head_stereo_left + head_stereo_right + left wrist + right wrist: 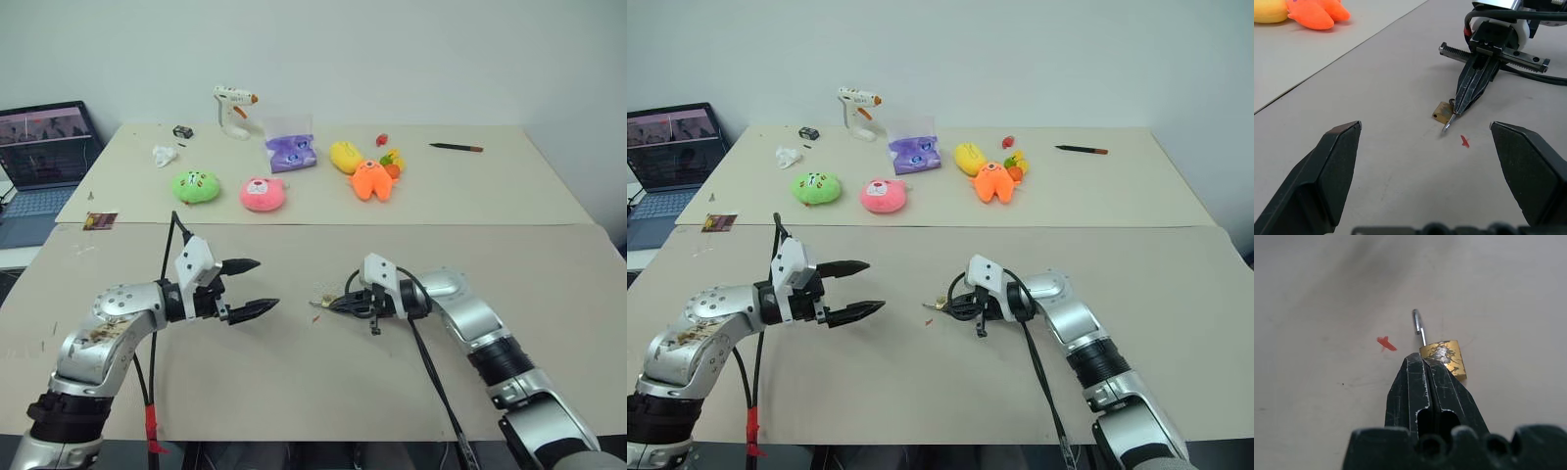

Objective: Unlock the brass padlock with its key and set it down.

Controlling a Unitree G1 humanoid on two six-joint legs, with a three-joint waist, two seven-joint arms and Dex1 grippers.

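Note:
The brass padlock (1445, 356) lies on the near table, a small gold body with its thin silvery shackle (1418, 324) pointing away from my right gripper (1423, 360). That gripper is shut, its tips right at one side of the lock's body (1441, 111). Whether anything is pinched between them I cannot tell. The key is hidden. My left gripper (266, 284) hovers open a short way left of the lock, aimed at it, with nothing between its fingers (1337, 161). In the head view the padlock (321, 294) is a tiny speck at the right gripper's (332, 305) tip.
A tiny red speck (1465, 142) lies beside the lock. On the far table sit a green plush (196, 186), a pink plush (263, 194), an orange plush (372, 181), a purple bag (291, 152), a glue gun (233, 106) and a pen (456, 147). A laptop (44, 147) stands far left.

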